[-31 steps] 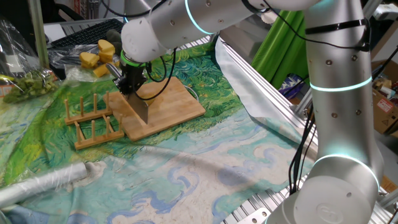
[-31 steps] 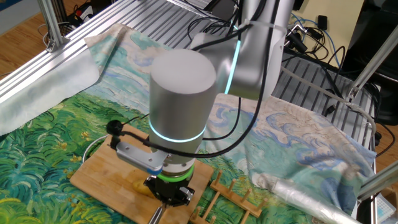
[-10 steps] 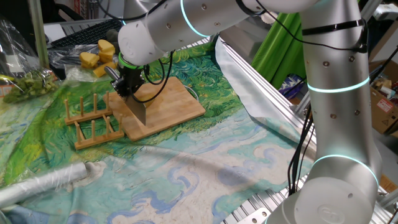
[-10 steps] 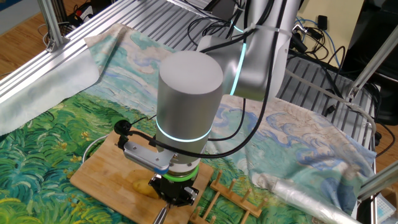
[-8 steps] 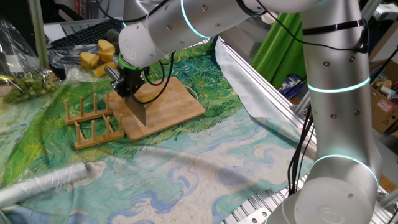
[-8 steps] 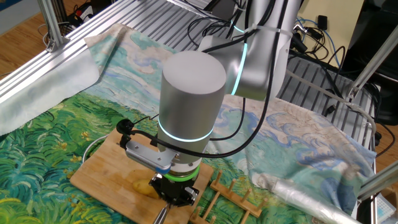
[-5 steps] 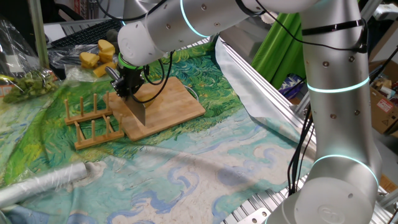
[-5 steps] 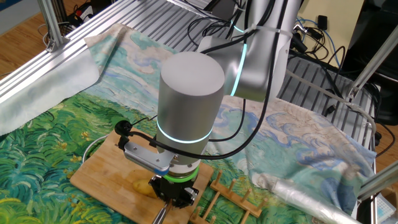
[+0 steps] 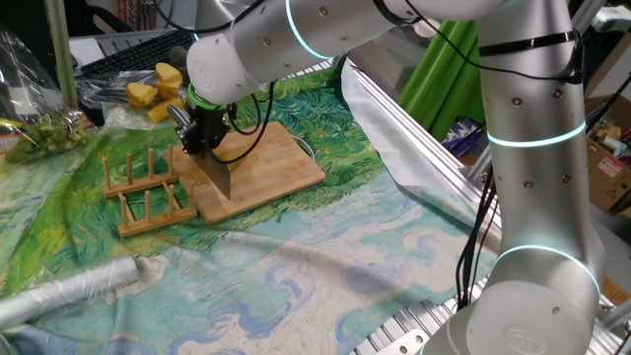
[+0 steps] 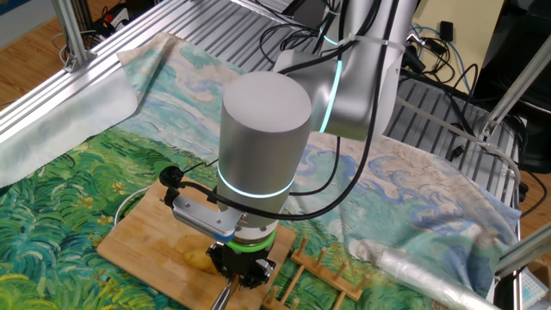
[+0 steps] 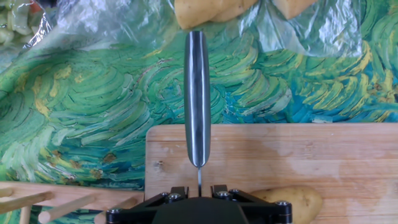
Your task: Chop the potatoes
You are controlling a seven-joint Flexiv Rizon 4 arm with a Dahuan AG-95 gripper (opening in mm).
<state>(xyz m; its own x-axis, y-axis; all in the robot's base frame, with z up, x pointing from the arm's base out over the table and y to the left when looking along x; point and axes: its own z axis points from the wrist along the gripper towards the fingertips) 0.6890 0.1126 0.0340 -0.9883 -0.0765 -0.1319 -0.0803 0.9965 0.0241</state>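
- My gripper (image 9: 202,138) points straight down over the left end of the wooden board (image 9: 276,158).
- In the hand view, the two fingers (image 11: 171,194) sit either side of the thin spine of the knife (image 11: 198,93). I cannot tell whether they are pinching it or standing just off it.
- The knife's steel handle runs out past the far edge of the board, over the painted cloth (image 9: 296,256). From one fixed view, its blade (image 9: 219,176) hangs below the hand at the board's near left corner.
- The potato (image 11: 292,202) lies on the board just right of the gripper. It is pale yellow, in one piece, and clear of the blade.
- From the other fixed view, that potato (image 10: 197,257) shows just beside the hand's green collar.
- The deeper yellow chunks (image 9: 158,84) sit on clear plastic wrap (image 11: 311,25), beyond the board's far side.
- A wooden rack (image 9: 148,192) lies on the cloth against the board's left edge.
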